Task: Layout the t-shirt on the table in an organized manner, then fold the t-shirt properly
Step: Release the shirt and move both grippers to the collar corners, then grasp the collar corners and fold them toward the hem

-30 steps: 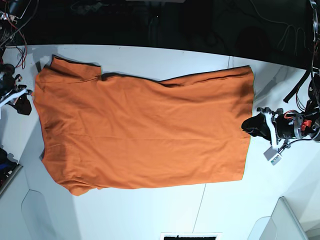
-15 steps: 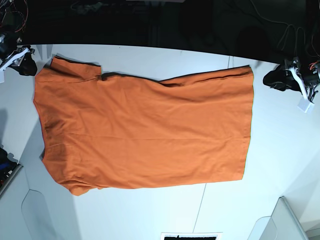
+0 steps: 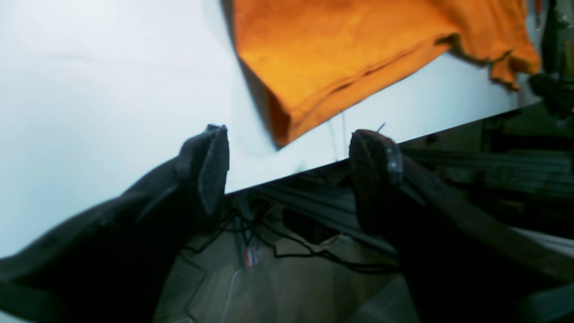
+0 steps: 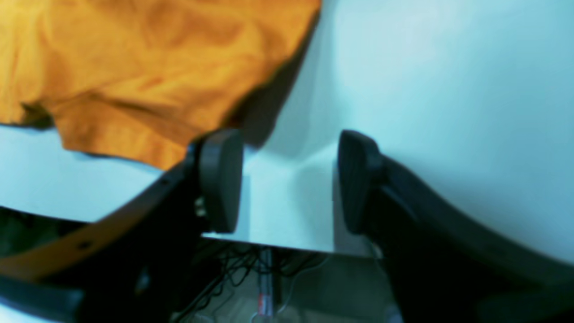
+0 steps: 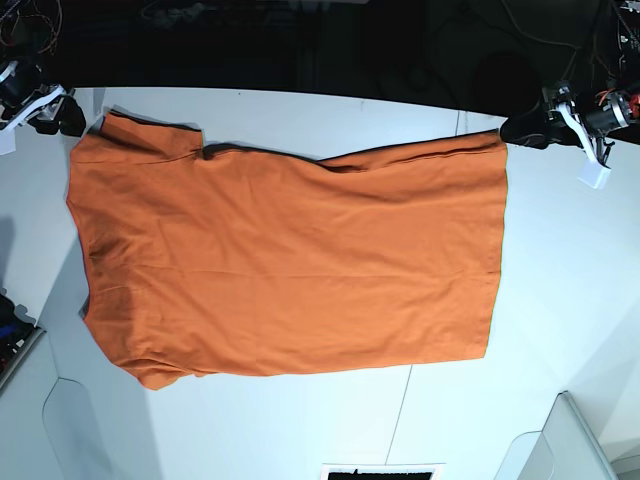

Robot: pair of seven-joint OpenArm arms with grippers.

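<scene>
The orange t-shirt (image 5: 290, 270) lies spread flat on the white table (image 5: 560, 300), with its sleeves at the base view's left and its hem at the right. My left gripper (image 5: 518, 130) is open and empty at the table's far edge, just beside the far hem corner (image 3: 287, 121). In the left wrist view the gripper (image 3: 291, 170) hangs over the table edge. My right gripper (image 5: 68, 116) is open and empty at the far left, next to the far sleeve (image 4: 134, 134). In the right wrist view the gripper (image 4: 289, 179) is just short of the sleeve.
The table's far edge (image 3: 448, 128) drops to dark floor with cables. A thin seam line (image 5: 398, 425) runs across the table. Grey translucent pieces sit at the near left (image 5: 70, 425) and near right (image 5: 560, 445) corners. A dark item (image 5: 385, 472) lies at the near edge.
Both grippers have moved from the shirt's sides toward the table's far edge, to the shirt's far corners. The shirt has not moved.
</scene>
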